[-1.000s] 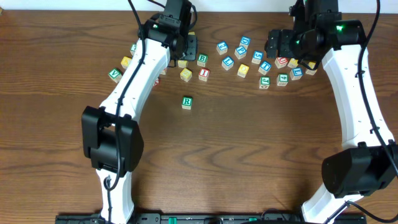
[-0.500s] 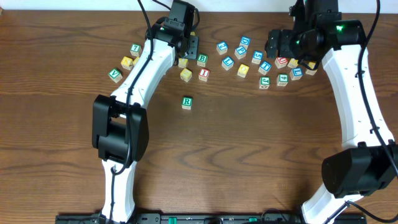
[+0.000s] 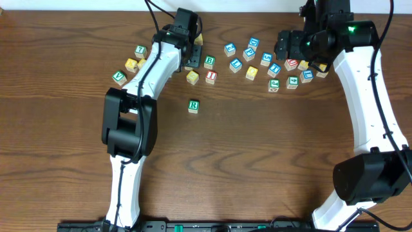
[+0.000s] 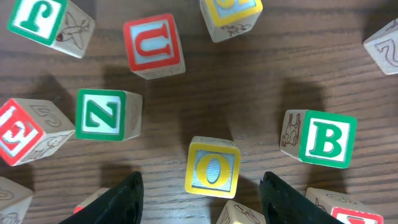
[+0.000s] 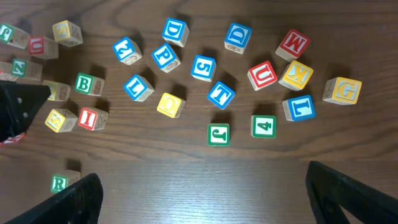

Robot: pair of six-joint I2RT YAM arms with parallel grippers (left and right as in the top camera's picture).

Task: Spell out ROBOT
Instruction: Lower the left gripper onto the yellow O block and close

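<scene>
A yellow O cube [image 4: 212, 167] lies on the table between my left gripper's [image 4: 202, 200] open fingers, which do not touch it. The green B cube [image 4: 326, 138] sits just to its right, and shows as B [image 3: 209, 62] from overhead. The green R cube [image 3: 194, 106] stands alone, nearer the table's middle. The left gripper [image 3: 190, 58] hangs over the left cluster. A second yellow O cube [image 5: 169, 104] and the blue T cube [image 5: 221, 94] lie in the right cluster. My right gripper [image 5: 208, 205] is open over bare wood, holding nothing.
Around the left gripper lie a green Z [image 4: 101, 114], a red U [image 4: 153, 45], a green J [image 4: 37, 18] and a red E [image 4: 18, 130]. The right cluster holds several blue, green, red and yellow cubes, among them a green 4 [image 5: 263, 126] and a red M [image 5: 292, 43].
The left arm's elbow has swung to the right and its wrist has moved lower. Its jaws have opened wider. The right arm has not moved.
</scene>
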